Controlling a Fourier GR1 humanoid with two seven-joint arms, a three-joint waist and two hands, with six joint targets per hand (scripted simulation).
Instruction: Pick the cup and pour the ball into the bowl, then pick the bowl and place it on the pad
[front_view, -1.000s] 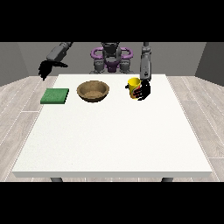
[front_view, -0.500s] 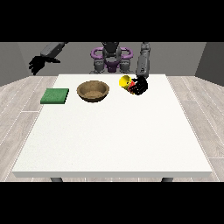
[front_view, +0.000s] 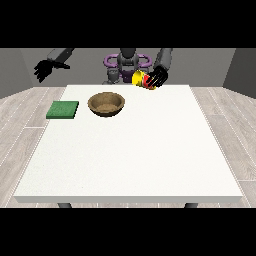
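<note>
Cup (front_view: 141, 80) sat tipped sideways in the air, upper centre-right, fingers of the hand at the view's right (front_view: 156, 77) curled round it. Bowl (front_view: 106, 104) rested on the bench (front_view: 130, 150), green pad (front_view: 63, 110) just left. Hand at upper left (front_view: 44, 70) hung off the bench, fingers relaxed, holding nothing.

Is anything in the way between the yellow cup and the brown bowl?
Nothing visible is. The hand at the view's right holds the cup tipped in the air, up and to the right of the bowl, with only open space between them.
</note>
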